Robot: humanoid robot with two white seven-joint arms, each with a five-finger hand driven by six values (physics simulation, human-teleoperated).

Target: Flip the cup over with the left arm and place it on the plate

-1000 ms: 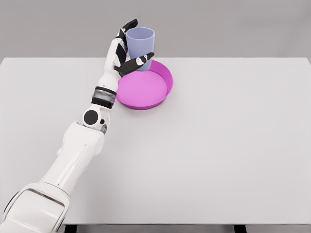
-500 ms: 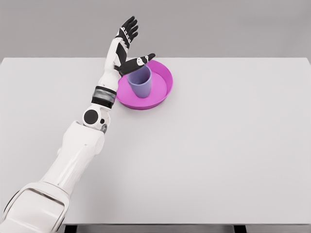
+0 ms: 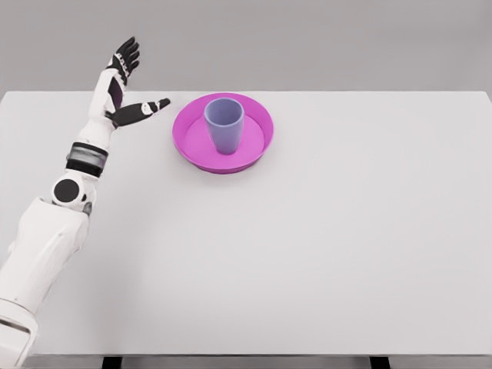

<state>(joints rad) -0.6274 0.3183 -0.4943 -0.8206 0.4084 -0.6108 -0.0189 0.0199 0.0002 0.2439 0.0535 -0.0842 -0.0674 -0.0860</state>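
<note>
Now the cup stands upright, mouth up, in the middle of the pink plate, so placement looks complete. Well left of it, the left hand is spread wide, holding nothing.

A plain white table carries one thing directly — a magenta plate, rear-left of centre.
</note>
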